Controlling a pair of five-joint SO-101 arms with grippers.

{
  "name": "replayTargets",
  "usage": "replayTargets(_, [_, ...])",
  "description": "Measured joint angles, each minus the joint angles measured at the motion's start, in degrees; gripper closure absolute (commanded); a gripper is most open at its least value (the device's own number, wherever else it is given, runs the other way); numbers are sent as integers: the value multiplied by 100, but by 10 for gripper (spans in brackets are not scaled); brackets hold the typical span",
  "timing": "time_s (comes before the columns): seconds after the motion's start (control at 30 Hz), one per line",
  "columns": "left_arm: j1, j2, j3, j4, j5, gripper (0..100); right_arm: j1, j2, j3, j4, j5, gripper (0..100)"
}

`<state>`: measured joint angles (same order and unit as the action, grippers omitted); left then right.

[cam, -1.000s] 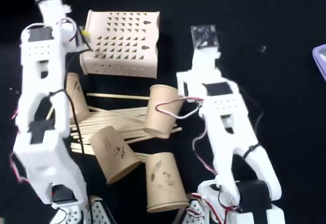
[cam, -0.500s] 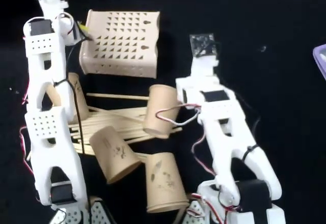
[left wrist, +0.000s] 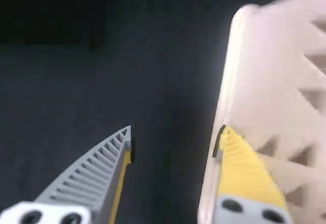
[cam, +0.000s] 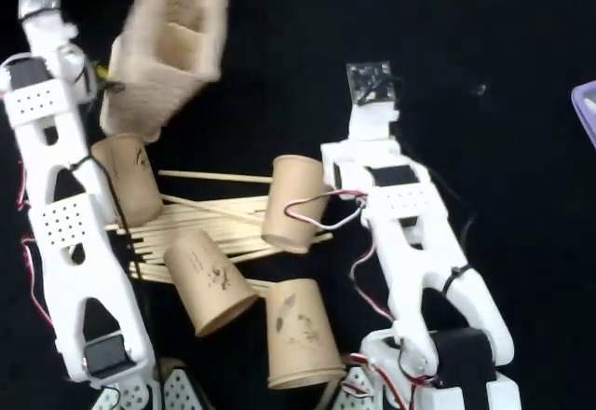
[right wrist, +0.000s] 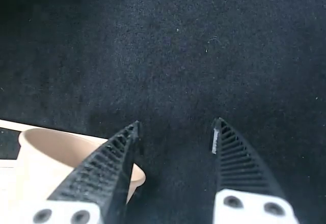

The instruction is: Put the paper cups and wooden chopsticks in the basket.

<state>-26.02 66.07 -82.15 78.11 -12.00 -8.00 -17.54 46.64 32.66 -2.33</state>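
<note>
The beige perforated basket (cam: pixel 172 37) is tipped up on end at the back left, its opening facing the camera in the high view. My left gripper (cam: pixel 101 79) is open beside it; in the left wrist view one yellow finger (left wrist: pixel 239 168) lies against the basket wall (left wrist: pixel 275 71), the grey finger well apart. Several paper cups lie on their sides: one (cam: pixel 128 179) by the left arm, one (cam: pixel 294 202) mid-table, two (cam: pixel 209 281) (cam: pixel 300 333) nearer the front. Wooden chopsticks (cam: pixel 214 224) sprawl under them. My right gripper (right wrist: pixel 177 123) hangs open over black cloth, a cup rim (right wrist: pixel 56 152) beside one finger.
A purple object (cam: pixel 587 107) pokes in at the right edge. Black cloth stretches bare to the right of the right arm (cam: pixel 410 233). Both arm bases stand at the front edge.
The basket has gone from lying flat to tipped up and shifted toward the back left. The left arm swung left with it. The right arm barely moved.
</note>
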Motion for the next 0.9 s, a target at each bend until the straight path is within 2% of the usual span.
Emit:
replayTargets(0.4, [-703,290,-985,35,-53,730,0,0,0,0,0,786])
replayTargets(0.57, [-905,-88,-993,484,-9,728,0,0,0,0,0,786])
replayTargets(0.77, [-870,-1231,-993,1116,826,724,0,0,0,0,0,786])
replayTargets(0.9, [-607,-1916,-993,1688,1231,724,0,0,0,0,0,786])
